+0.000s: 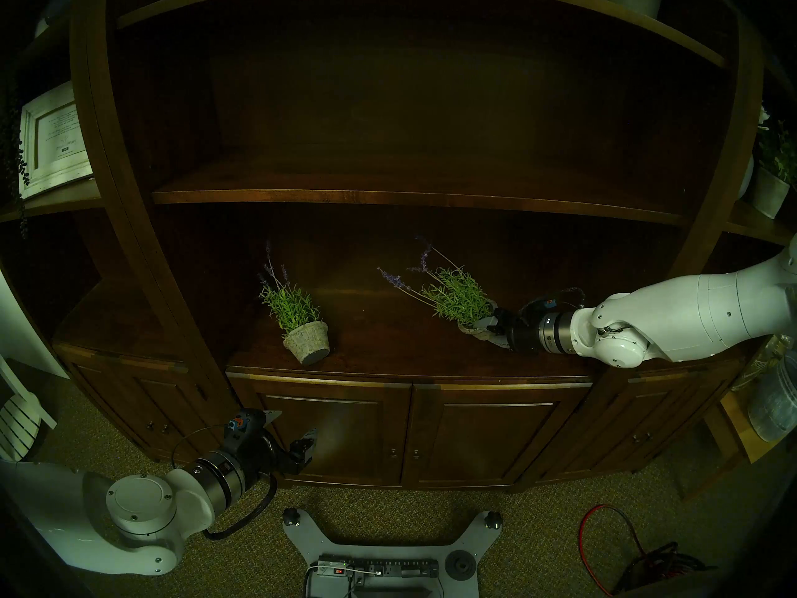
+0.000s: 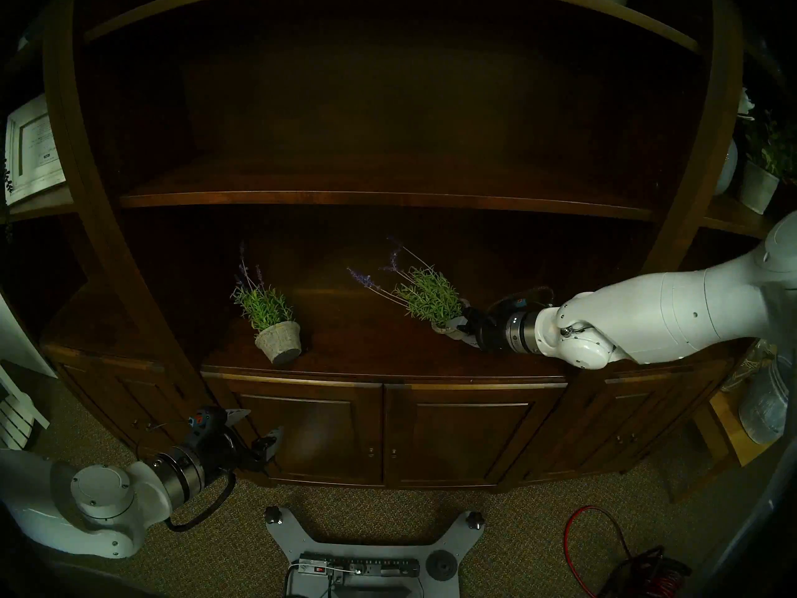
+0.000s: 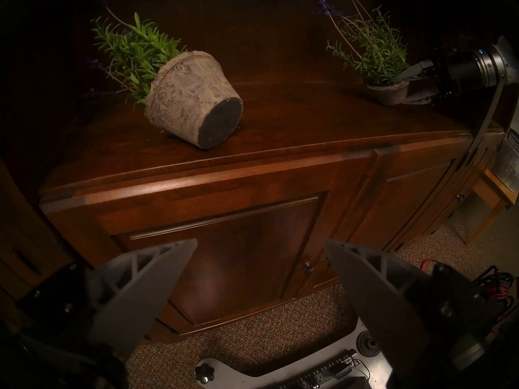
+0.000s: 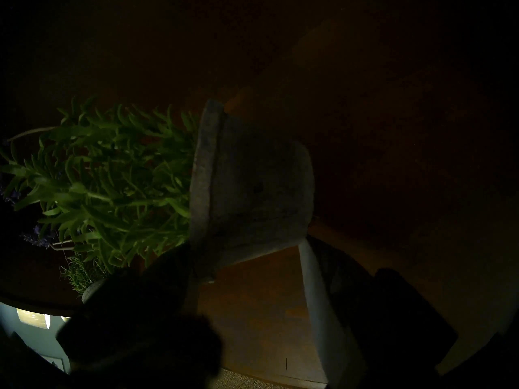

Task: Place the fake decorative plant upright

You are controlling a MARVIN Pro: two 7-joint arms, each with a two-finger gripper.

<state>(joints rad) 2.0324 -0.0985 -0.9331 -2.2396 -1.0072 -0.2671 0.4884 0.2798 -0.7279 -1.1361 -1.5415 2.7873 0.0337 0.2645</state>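
Two fake lavender plants in grey stone-look pots are on the dark wooden cabinet top (image 1: 388, 360). The left plant (image 1: 307, 347) (image 2: 279, 347) (image 3: 193, 99) lies tipped over, its dark base facing the front edge. The right plant (image 1: 457, 297) (image 2: 427, 299) (image 3: 376, 57) leans to the left, and my right gripper (image 1: 489, 331) (image 2: 463, 327) (image 3: 412, 84) (image 4: 252, 256) is shut on its pot (image 4: 252, 183), one finger at the rim and one at the base. My left gripper (image 1: 291, 426) (image 2: 256, 424) (image 3: 261, 241) hangs open and empty below the cabinet top, in front of the doors.
A shelf board (image 1: 388, 196) runs above the plants. A framed picture (image 1: 54, 139) stands on the left side shelf, a white potted plant (image 1: 770, 191) on the right one. A metal bucket (image 1: 772, 403) sits low at the right. On the carpet are the robot base (image 1: 379, 558) and a red cable (image 1: 604, 541).
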